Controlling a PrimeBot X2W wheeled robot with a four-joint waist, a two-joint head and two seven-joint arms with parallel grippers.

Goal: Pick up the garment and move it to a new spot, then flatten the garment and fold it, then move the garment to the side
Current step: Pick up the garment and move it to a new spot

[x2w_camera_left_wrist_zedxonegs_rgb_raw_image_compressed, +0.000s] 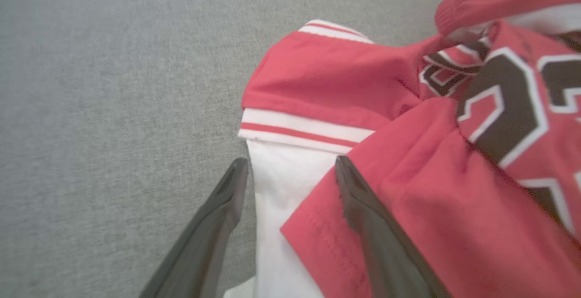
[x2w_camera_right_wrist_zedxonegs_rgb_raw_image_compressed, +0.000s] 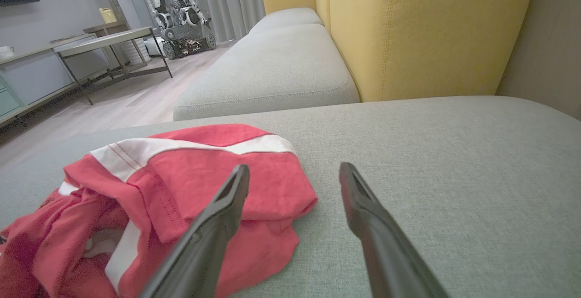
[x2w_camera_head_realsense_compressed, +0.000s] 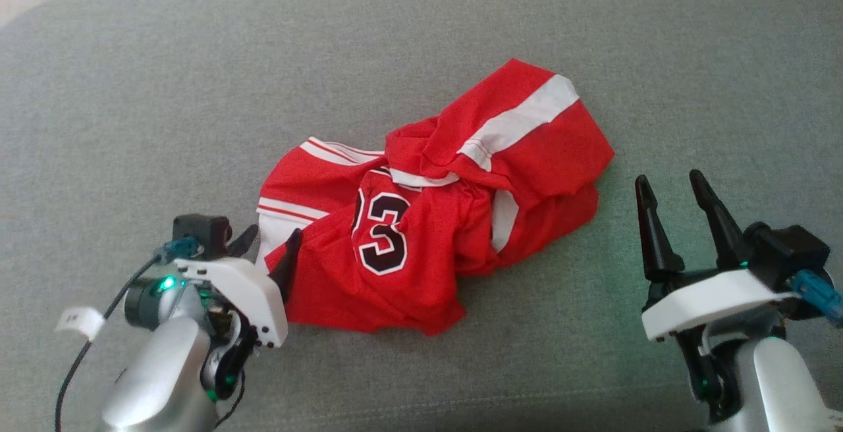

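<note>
Being held wide apart and empty, the left gripper (x2w_camera_head_realsense_compressed: 273,238) is being shown at the near-left edge of the garment (x2w_camera_head_realsense_compressed: 435,208). In the left wrist view one finger is lying over the grey cushion (x2w_camera_head_realsense_compressed: 132,89) beside a white panel and the other over a red hem; contact cannot be told. The garment is lying crumpled on the cushion, its long axis running from near-left to far-right. The left arm is judged the nearer one for the pick-up. The right gripper (x2w_camera_head_realsense_compressed: 668,182), also spread and empty, is being kept just off the garment's right end. Nothing is being seen in the way. Farther off, a yellow backrest (x2w_camera_right_wrist_zedxonegs_rgb_raw_image_compressed: 431,30), a table (x2w_camera_right_wrist_zedxonegs_rgb_raw_image_compressed: 113,39) and another robot (x2w_camera_right_wrist_zedxonegs_rgb_raw_image_compressed: 181,12) are being shown.
</note>
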